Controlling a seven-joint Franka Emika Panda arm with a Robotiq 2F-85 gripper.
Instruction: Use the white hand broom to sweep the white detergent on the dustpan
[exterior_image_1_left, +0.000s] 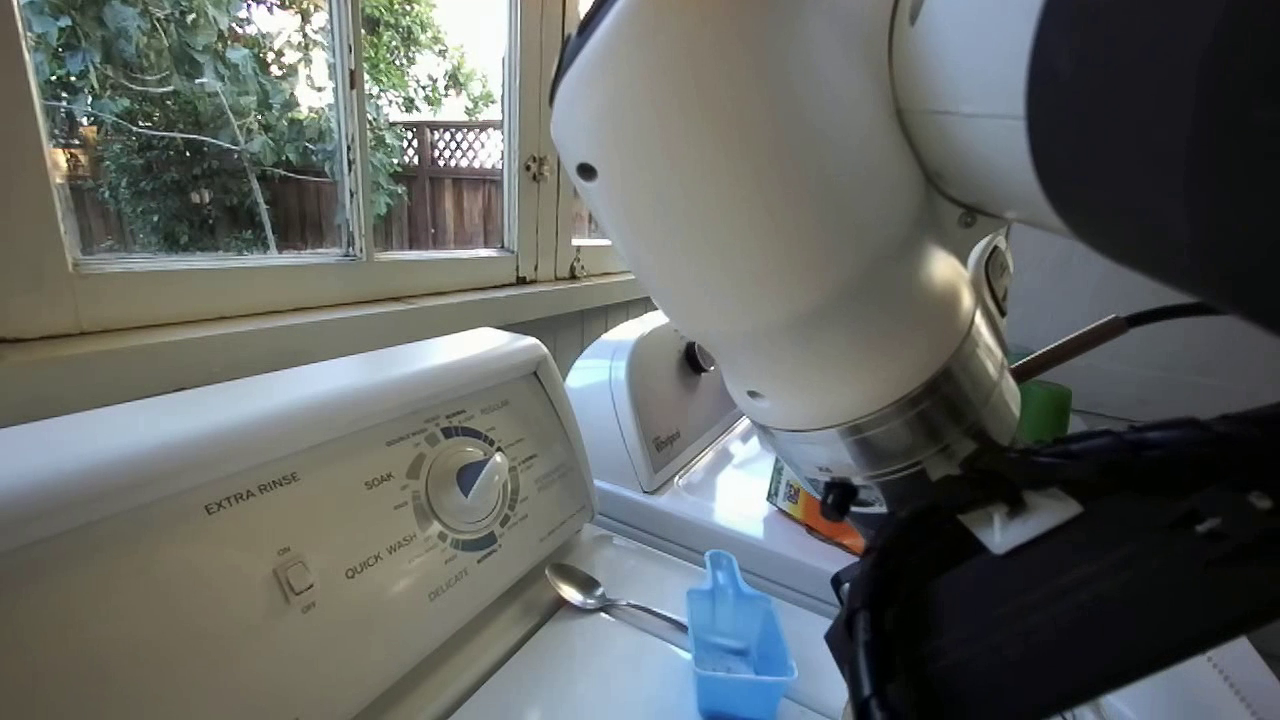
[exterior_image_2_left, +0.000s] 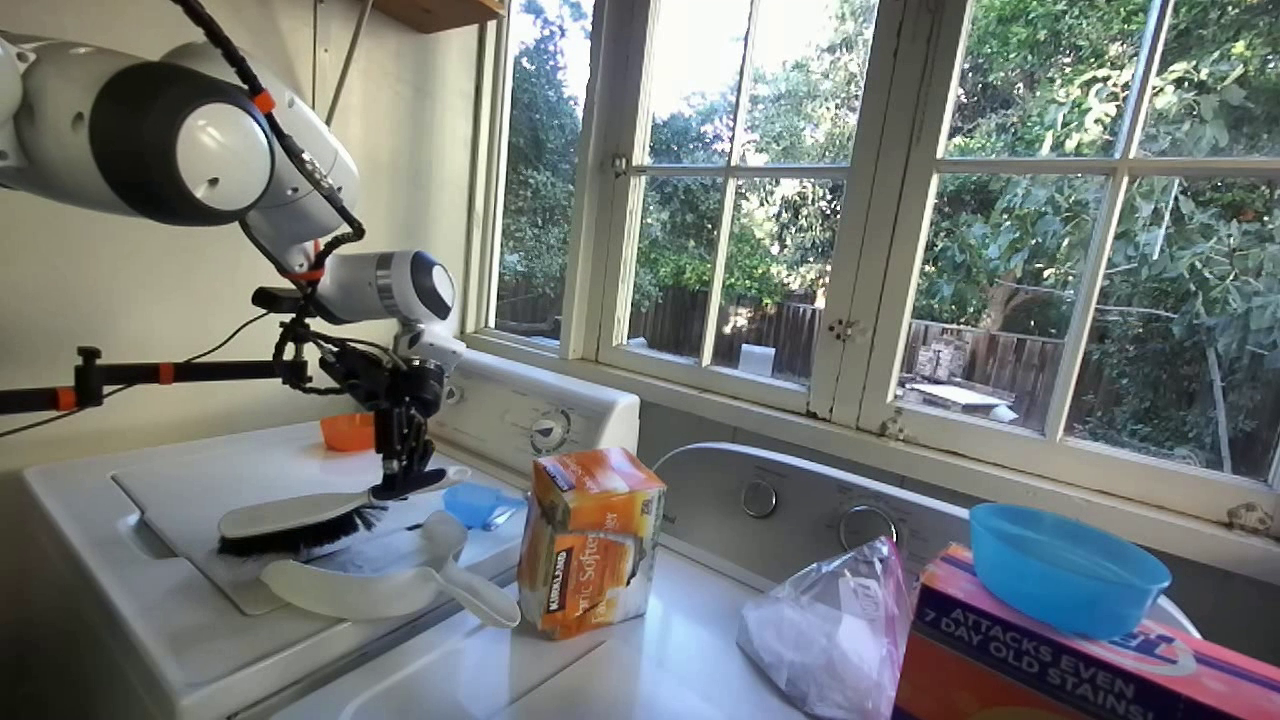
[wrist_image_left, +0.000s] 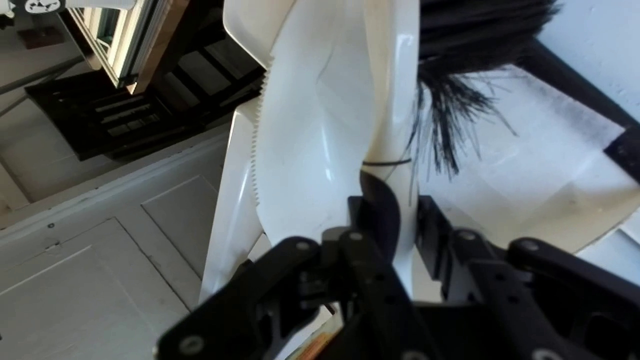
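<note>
White oblong hand broom with black bristles (exterior_image_2_left: 285, 512) gripped above white washing machine (exterior_image_2_left: 80, 485)

Black two-jaw end effector (wrist_image_left: 392, 217) is closed on the broom's handle (wrist_image_left: 407, 195), jaws on both sides, gap filled by it. Broom head sits low over the lid (exterior_image_2_left: 200, 480); can't tell if bristles touch. White plastic dustpan (exterior_image_2_left: 350, 598) lies just beside the broom, one end near an orange cardboard Kirkland box (exterior_image_2_left: 590, 550). Loose white detergent: can't tell it from the pale lid. Translucent blue plastic scoop (exterior_image_1_left: 735, 692) sits by the control panel (exterior_image_1_left: 360, 510), shiny metal spoon (exterior_image_1_left: 575, 585) next to it. Round orange bowl (exterior_image_2_left: 348, 435) stands beyond the end effector in an exterior view. Second white machine (exterior_image_2_left: 690, 615) alongside carries the Kirkland box and a clear plastic bag of white stuff (exterior_image_2_left: 830, 635). Near the bag, a blue plastic bowl (exterior_image_2_left: 1060, 600) rests on an orange-and-purple cardboard box (exterior_image_2_left: 1000, 655).
</note>
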